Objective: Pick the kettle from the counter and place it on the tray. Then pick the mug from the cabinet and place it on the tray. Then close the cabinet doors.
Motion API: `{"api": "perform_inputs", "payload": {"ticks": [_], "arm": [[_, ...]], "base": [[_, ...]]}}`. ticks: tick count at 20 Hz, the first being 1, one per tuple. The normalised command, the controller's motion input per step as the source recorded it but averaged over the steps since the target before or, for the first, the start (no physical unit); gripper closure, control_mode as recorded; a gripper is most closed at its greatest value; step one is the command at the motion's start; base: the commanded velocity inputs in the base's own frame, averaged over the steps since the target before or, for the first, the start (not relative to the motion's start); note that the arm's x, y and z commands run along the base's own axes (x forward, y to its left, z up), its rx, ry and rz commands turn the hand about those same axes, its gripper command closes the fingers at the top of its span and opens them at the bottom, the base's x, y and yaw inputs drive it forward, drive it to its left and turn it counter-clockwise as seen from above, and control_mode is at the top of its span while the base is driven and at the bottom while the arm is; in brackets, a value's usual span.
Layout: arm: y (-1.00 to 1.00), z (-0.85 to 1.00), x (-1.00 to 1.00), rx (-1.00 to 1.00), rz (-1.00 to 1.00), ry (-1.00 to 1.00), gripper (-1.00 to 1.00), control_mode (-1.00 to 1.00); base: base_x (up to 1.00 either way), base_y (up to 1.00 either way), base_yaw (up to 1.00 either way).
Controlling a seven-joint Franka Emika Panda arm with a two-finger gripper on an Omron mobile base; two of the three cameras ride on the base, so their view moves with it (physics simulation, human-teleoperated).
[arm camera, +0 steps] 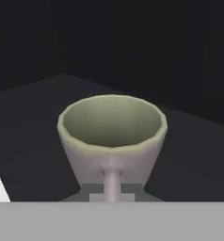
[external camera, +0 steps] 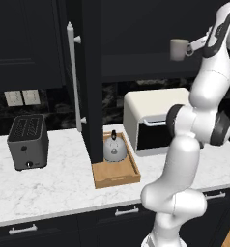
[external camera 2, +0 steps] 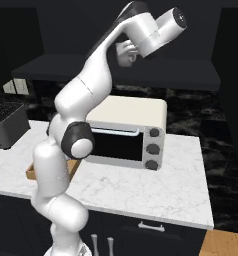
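While the kettle sits done, here is what I see:
Kettle (external camera: 115, 148): it rests inside the tray (external camera: 118, 179) on the table (external camera: 49, 188), so that job looks finished.
Mug (external camera: 178, 49): up by the cabinet shelf (external camera: 136, 65), handle facing my camera.
End effector (external camera: 193, 47): I see it at the mug's handle, seemingly pinching it, ready to carry.
Door (external camera: 90, 72): open, to close last.
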Motion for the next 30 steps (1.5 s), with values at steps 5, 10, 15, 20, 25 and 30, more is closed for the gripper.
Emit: {"api": "perform_inputs", "payload": {"ticks": [5,10,15,20,25,30], "arm": [[0.13,0.0,-0.83,0.0,-0.05,-0.1,1.0,-1.0],[0.23,0.0,-0.86,0.0,-0.05,-0.11,1.0,-1.0],[0.38,0.0,-0.89,0.0,-0.04,-0.12,1.0,-1.0],[0.55,-0.05,-0.99,0.0,-0.02,-0.05,1.0,-1.0],[0.57,-0.24,-0.99,0.0,0.0,0.0,1.0,-1.0],[0.68,-0.31,-0.9,0.0,0.0,0.06,1.0,-1.0]], "base": [[0.0,0.0,0.0],[0.0,0.0,0.0],[0.0,0.0,0.0],[0.0,0.0,0.0],[0.0,0.0,0.0],[0.0,0.0,0.0]]}}
